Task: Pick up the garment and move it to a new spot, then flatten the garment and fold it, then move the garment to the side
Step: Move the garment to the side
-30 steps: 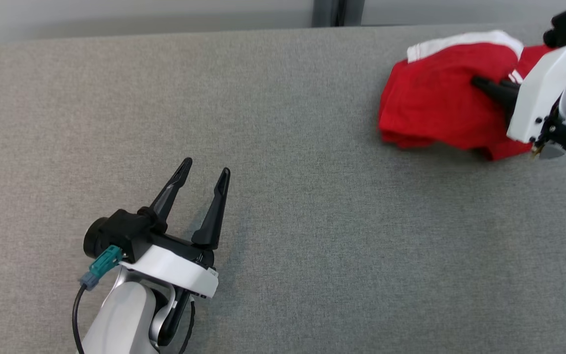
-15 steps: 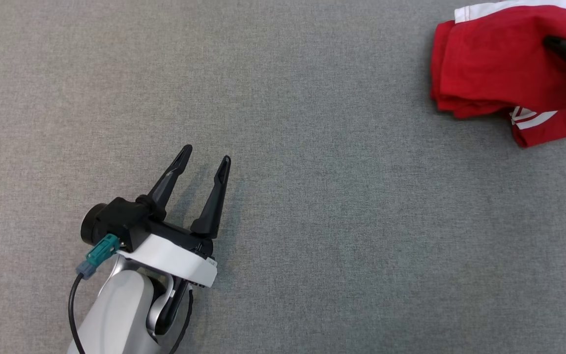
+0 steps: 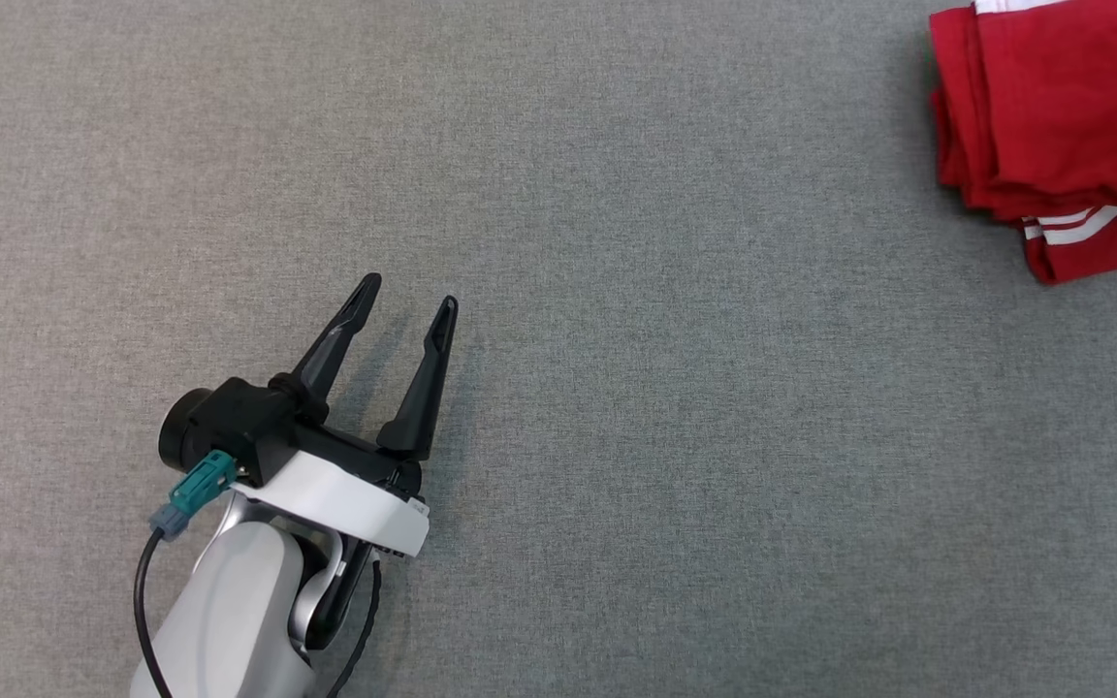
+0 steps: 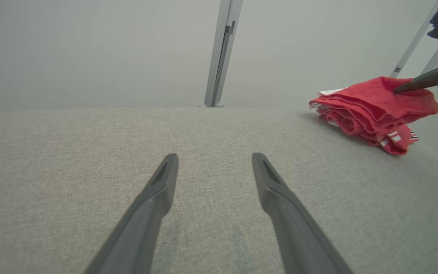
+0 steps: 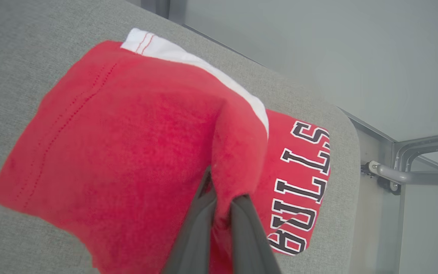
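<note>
Folded red jersey (image 3: 1063, 107) near the rounded corner of the grey counter (image 3: 675, 388), right pincer (image 5: 222, 190) clamped on its raised fold, left pincer (image 3: 408, 293) spread wide, empty, broad counter stretch between them.

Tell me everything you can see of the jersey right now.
The garment is a red jersey with a white sleeve edge, striped trim and black, white-edged BULLS lettering. It lies folded in several layers near the far right corner of the grey table. The right gripper, shut, pinches a raised fold of its top layer; the rest lies on the table.
</note>
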